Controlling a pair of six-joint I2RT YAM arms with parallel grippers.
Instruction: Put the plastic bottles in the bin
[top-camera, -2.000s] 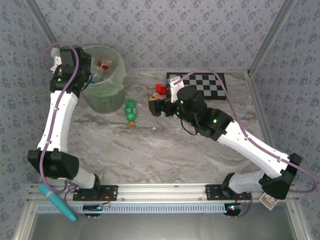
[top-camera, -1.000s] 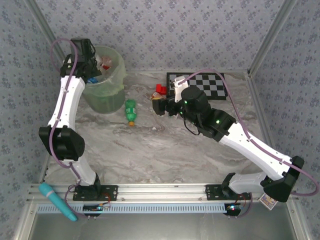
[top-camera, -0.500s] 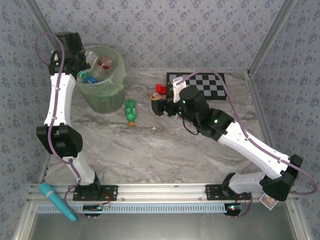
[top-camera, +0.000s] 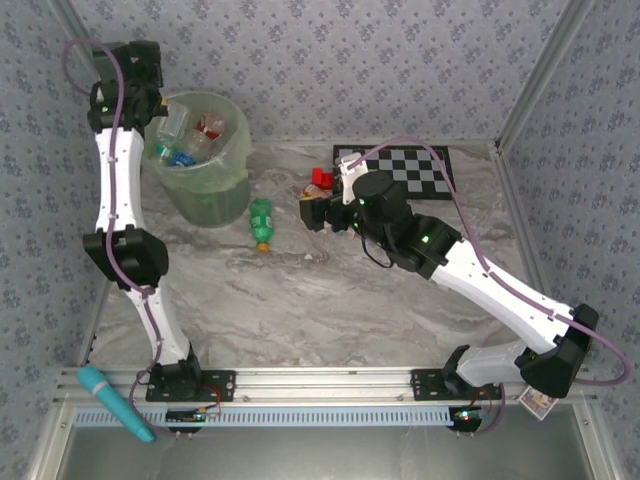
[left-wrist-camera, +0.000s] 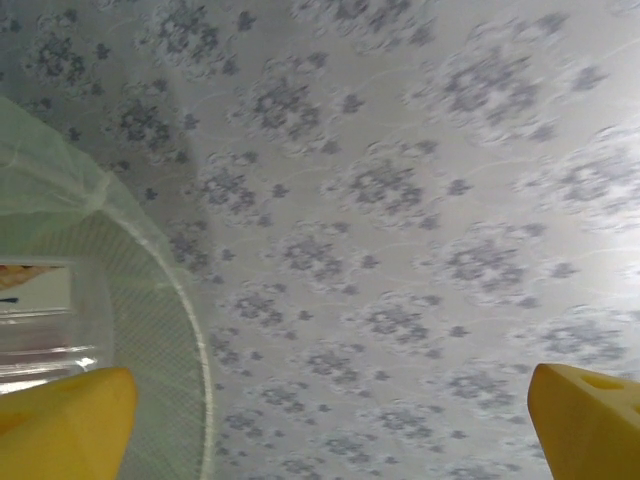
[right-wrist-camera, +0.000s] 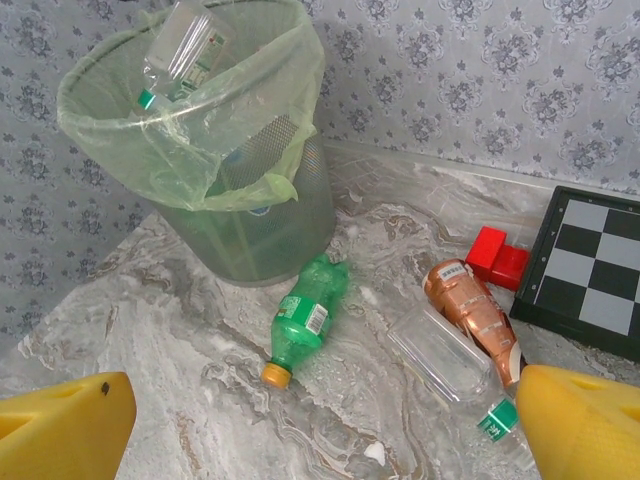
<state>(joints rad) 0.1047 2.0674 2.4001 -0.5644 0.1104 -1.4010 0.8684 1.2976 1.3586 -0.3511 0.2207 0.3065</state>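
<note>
A: Which arm is nearer to the bottles (right-wrist-camera: 305, 318) lying on the tabletop (right-wrist-camera: 190, 400)?
B: The right. The right pincer (right-wrist-camera: 320, 425) is wide open, empty; the clear bottle (right-wrist-camera: 440, 352) lies just ahead, to its right, long axis slanted, cap toward it. The left pincer (left-wrist-camera: 320, 420), open too, hangs by the bin (right-wrist-camera: 260, 220).

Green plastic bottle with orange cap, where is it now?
The green bottle lies on its side on the marble tabletop, left of centre in the top external view, just right of the round pale-green bin.
</note>
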